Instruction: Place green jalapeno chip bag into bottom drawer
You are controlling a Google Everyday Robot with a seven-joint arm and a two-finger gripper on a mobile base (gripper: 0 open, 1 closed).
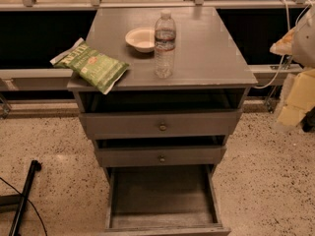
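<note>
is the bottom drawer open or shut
Open. The bottom drawer is pulled far out, its bare floor showing, nothing in it. The gripper is at the right edge, clear of the cabinet.

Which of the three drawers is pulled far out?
The bottom drawer: its bare floor shows; the two knobbed drawers barely protrude. The gripper is at right edge.

Of our body we see only a strip at the right edge of the view: the arm, a rounded, smooth white shell, and below it the gripper, built of pale cream-yellow, flat-faced blocky parts with soft corners.
</note>
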